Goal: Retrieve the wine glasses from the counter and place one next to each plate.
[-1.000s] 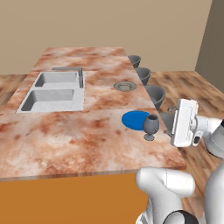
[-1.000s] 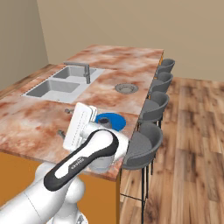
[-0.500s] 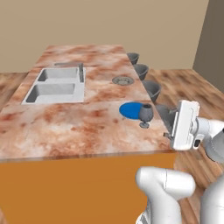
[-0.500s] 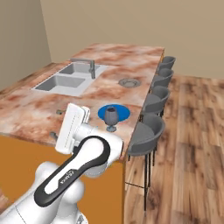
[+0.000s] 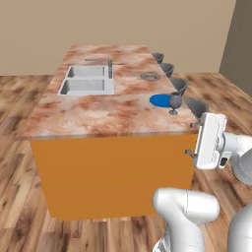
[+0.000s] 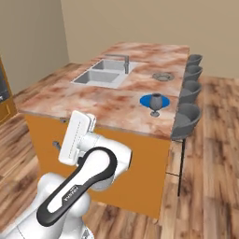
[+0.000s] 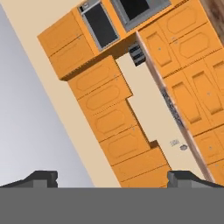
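Observation:
One dark wine glass (image 5: 174, 102) (image 6: 155, 102) stands upright on the marbled counter (image 5: 98, 114) (image 6: 93, 100), just off the near right edge of the blue plate (image 5: 158, 101) (image 6: 148, 99). Farther along the same side lies the grey plate (image 5: 149, 76) (image 6: 163, 75), with no glass beside it. My gripper (image 5: 192, 139) (image 6: 59, 132) hangs above counter height in front of the island's orange side, well short of the glass. It is open and holds nothing. In the hand view its fingertips (image 7: 41, 177) stand wide apart and point at distant orange wall cabinets (image 7: 113, 118).
A double sink (image 5: 87, 81) (image 6: 105, 74) with a faucet takes the island's left half. Several grey stools (image 5: 194, 106) (image 6: 186, 122) line its right side. Wooden floor (image 5: 19, 162) surrounds the island. An oven and microwave (image 7: 118, 15) sit among the far cabinets.
Both base views have pulled back from the island, so more of its orange front and the floor shows. The glass and plates keep their places. The gripper stays open.

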Robot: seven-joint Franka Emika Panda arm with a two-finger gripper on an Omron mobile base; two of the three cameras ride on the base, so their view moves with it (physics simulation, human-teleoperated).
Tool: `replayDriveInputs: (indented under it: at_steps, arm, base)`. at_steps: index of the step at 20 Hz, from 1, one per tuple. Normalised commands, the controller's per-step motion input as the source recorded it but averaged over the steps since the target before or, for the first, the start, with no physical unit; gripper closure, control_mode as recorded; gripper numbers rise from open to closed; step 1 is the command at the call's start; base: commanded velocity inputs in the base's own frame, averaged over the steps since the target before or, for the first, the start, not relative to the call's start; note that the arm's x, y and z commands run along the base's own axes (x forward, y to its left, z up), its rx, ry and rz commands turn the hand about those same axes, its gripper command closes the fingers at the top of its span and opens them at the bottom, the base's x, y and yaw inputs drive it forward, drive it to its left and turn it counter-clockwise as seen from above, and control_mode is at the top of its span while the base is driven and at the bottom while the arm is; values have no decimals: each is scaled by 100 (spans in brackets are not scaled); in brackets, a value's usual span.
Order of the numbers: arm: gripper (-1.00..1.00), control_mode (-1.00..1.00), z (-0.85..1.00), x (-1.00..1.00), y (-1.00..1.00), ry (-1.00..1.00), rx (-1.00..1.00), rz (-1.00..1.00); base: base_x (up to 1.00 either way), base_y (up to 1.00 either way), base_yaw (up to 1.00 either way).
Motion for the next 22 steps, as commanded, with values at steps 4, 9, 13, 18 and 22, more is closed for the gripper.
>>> replayDriveInputs:
  at_steps: [4,9,13,18,22]
  arm:
    - [-100,100,0,0,0,0,0,0]
    - [-100,100,0,0,0,0,0,0]
    - [-100,100,0,0,0,0,0,0]
    - [-100,100,0,0,0,0,0,0]
    - [-100,100,0,0,0,0,0,0]
  base:
    - [-74,100,13]
    - [-60,100,22]
    - [-16,100,58]
    - [0,50,91]
    - [0,4,100]
